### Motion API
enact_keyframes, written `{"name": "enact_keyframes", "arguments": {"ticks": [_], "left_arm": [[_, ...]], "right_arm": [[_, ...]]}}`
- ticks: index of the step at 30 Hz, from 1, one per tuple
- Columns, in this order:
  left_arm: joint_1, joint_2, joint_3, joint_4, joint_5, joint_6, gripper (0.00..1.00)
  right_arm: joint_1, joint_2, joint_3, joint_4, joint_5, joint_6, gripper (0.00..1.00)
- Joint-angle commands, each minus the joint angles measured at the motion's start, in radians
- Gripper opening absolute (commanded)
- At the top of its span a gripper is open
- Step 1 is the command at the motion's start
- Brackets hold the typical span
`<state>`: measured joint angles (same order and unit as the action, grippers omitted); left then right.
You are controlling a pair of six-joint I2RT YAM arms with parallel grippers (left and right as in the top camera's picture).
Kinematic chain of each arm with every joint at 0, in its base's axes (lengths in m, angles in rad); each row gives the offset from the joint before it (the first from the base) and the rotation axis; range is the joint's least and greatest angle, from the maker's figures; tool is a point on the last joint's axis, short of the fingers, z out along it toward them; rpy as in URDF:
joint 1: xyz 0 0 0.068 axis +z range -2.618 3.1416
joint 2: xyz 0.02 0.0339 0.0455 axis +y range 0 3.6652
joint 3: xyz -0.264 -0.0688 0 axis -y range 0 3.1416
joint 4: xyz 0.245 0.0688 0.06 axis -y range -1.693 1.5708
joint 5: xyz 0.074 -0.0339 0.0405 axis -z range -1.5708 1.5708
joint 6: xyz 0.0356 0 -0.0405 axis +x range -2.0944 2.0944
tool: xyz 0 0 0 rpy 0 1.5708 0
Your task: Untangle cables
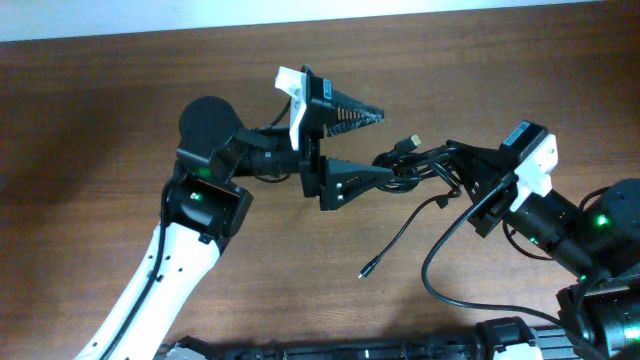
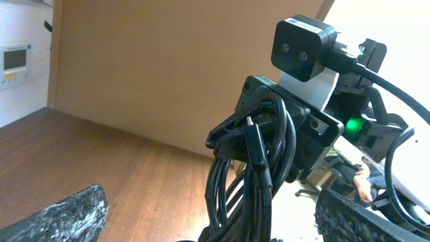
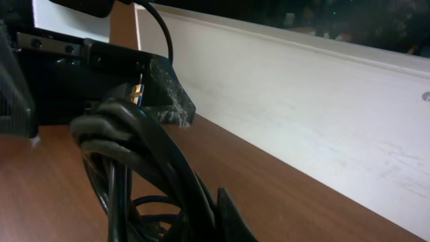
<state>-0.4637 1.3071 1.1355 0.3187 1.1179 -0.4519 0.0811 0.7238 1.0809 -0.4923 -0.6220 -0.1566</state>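
The left pincer (image 1: pixel 387 142) stands with its two fingers spread wide apart, gripping nothing. Its tips reach the near end of the cables (image 1: pixel 405 165). The right pincer (image 1: pixel 448 162) is clamped tight on that black bundle and holds it up off the wooden bench (image 1: pixel 120 90). One cord hangs loose from the bunch and curves down with its small plug (image 1: pixel 366 271) in the air above the bench. Another plug (image 1: pixel 411 141) sticks out of the top of the bundle. From the left wrist, the looped cables (image 2: pixel 252 175) hang right in front of the right pincer (image 2: pixel 302 134).
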Motion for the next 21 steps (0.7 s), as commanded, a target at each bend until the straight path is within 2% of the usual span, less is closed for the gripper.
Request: {"name": "enact_keyframes", "arguments": {"ticks": [1,3,5,6,8,10,13,16,19,21], "left_arm": [[-0.005,-0.006,0.008,0.003,0.003,-0.026,0.99],[-0.005,-0.006,0.008,0.002,0.004,-0.026,0.91],[-0.005,-0.006,0.008,0.002,0.004,-0.026,0.78],[-0.005,-0.006,0.008,0.002,0.005,-0.026,0.75],[-0.005,-0.006,0.008,0.003,0.012,-0.026,0.74],[-0.005,-0.006,0.008,0.002,0.020,-0.026,0.80],[-0.014,-0.006,0.008,0.002,0.030,-0.026,0.82],[-0.035,-0.006,0.008,0.003,0.031,-0.026,0.89],[-0.049,-0.006,0.008,0.003,0.030,-0.024,0.90],[-0.051,-0.006,0.008,0.003,0.030,-0.003,0.84]], "right_arm": [[-0.003,-0.002,0.011,0.014,-0.026,0.014,0.04],[-0.003,-0.002,0.011,0.014,-0.026,0.015,0.04],[-0.003,-0.002,0.011,0.014,-0.025,0.014,0.04],[-0.003,-0.002,0.011,0.014,-0.025,0.014,0.04],[-0.003,-0.002,0.011,0.014,-0.025,0.014,0.04],[-0.003,-0.002,0.011,0.014,-0.025,0.014,0.04],[-0.003,-0.002,0.011,0.018,-0.025,0.014,0.04],[-0.003,-0.002,0.011,0.027,-0.025,0.015,0.04],[-0.003,-0.002,0.011,0.029,-0.026,0.015,0.04],[-0.003,-0.002,0.011,0.029,-0.026,0.015,0.04]]}}
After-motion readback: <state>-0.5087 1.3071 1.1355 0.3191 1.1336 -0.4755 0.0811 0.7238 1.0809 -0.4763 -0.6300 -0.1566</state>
